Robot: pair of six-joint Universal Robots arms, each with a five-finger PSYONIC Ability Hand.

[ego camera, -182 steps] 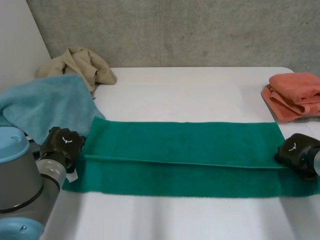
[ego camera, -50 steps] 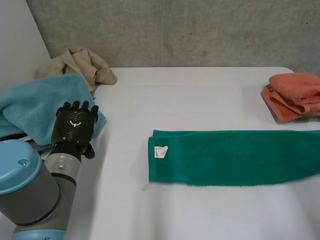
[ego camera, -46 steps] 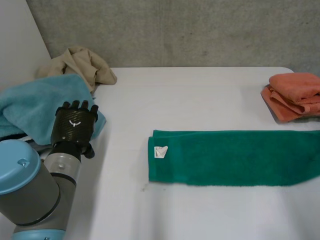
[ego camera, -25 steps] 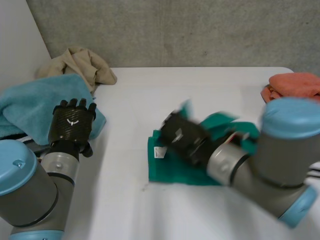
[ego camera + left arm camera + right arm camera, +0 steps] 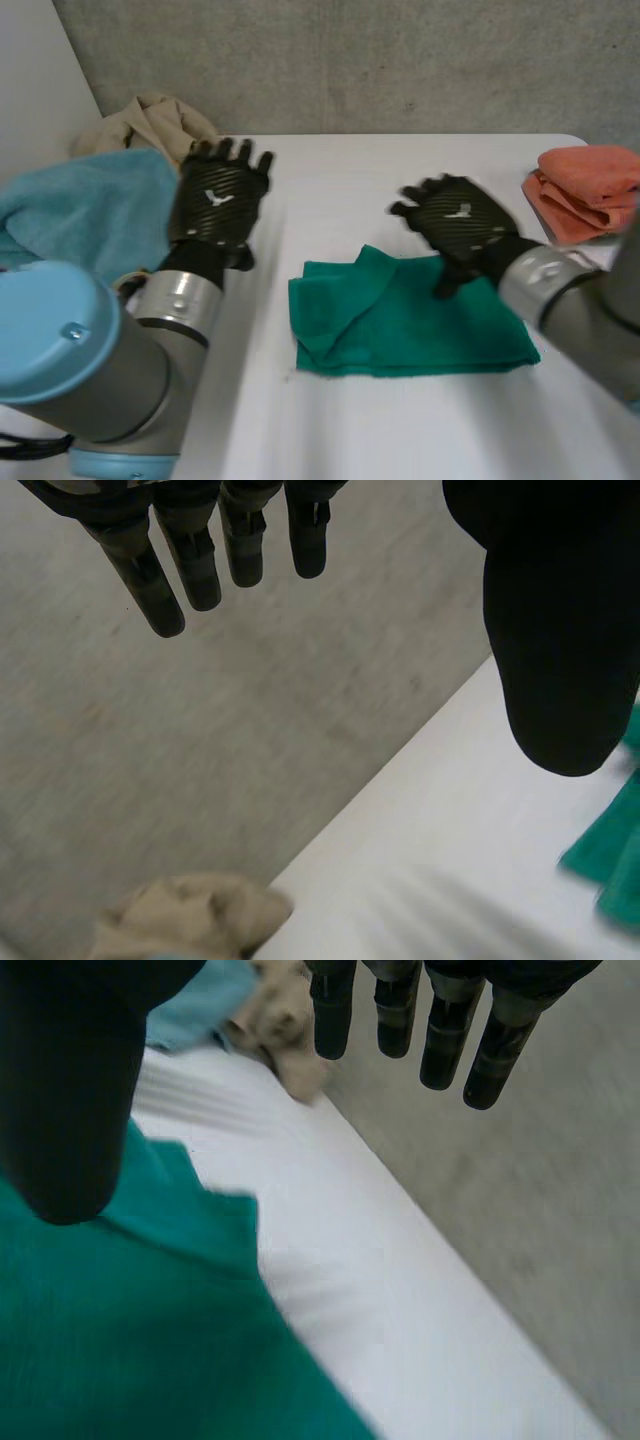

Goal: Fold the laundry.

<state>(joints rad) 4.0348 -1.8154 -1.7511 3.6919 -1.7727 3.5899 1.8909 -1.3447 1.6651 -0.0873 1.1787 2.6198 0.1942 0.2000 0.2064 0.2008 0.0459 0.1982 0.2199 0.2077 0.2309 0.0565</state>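
One green towel (image 5: 420, 325) lies in the middle of the white table (image 5: 400, 170), folded into a short block, with a rumpled flap turned over at its left end. Our left hand (image 5: 218, 200) is raised off the table near the blue towel (image 5: 90, 210). Its fingers (image 5: 190, 560) are straight and spread wide, holding nothing, clear of the green towel. Our right hand (image 5: 462, 228) is above the far edge of the green towel, its fingers (image 5: 440, 1040) also straight and spread, the thumb held away from them, nothing in its grasp. A beige cloth (image 5: 155, 125) sits crumpled at the far left corner, just behind the blue towel. A folded orange towel (image 5: 590, 185) rests at the table's right edge.
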